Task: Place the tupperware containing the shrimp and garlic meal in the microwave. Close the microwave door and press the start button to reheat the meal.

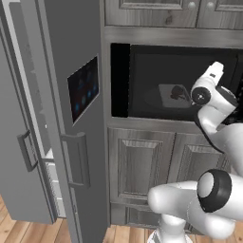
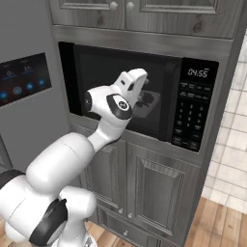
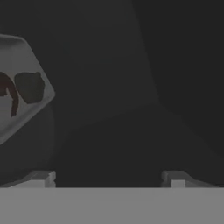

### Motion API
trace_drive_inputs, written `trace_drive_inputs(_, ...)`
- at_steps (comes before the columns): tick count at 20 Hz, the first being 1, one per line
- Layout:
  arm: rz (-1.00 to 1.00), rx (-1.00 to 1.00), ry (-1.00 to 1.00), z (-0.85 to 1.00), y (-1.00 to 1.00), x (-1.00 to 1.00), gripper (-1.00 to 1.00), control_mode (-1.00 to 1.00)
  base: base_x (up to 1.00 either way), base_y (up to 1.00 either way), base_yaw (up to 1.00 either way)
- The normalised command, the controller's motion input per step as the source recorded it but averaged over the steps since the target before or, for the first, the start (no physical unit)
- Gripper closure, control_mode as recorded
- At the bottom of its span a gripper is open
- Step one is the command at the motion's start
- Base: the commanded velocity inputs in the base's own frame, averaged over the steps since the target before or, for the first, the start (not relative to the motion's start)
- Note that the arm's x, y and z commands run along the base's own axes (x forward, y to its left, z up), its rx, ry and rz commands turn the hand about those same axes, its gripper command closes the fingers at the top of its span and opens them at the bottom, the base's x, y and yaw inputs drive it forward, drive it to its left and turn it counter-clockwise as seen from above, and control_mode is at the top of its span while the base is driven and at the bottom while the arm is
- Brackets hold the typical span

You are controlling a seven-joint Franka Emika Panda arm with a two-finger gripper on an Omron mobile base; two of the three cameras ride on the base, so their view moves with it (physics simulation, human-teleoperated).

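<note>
Closest up is the robot's white arm (image 1: 209,199), rising from about 5 o'clock in the left base view and reaching up in front of the closed microwave door; then going big to small: the tall grey fridge (image 1: 57,118) fills the 9 o'clock side with its dark touch panel (image 1: 83,88); the microwave (image 2: 144,96) sits at about 1 o'clock over the wood cabinets (image 2: 149,188), keypad (image 2: 191,113) on its right edge; the gripper (image 3: 107,177) is outside the closed door, jaws spread wide with nothing between them; the tupperware (image 3: 19,87) rests on the microwave floor at 9 o'clock in the hand view, apart from the fingers; inside it the shrimp and garlic meal (image 3: 28,87) shows as dark lumps.
</note>
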Motion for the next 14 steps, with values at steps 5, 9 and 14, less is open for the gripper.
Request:
trace_drive_inputs(5,0.13,0.01,0.00,0.15,-0.05,0.19,-1.00,-1.00,0.00,0.00,0.00)
trace_drive_inputs(9,0.00,0.00,0.00,0.47,0.24,-0.59,-1.00,-1.00,0.00,0.00,0.00)
trace_drive_inputs(14,-0.02,0.11,0.01,0.44,0.31,-0.81,-1.00,-1.00,0.00,0.00,0.00)
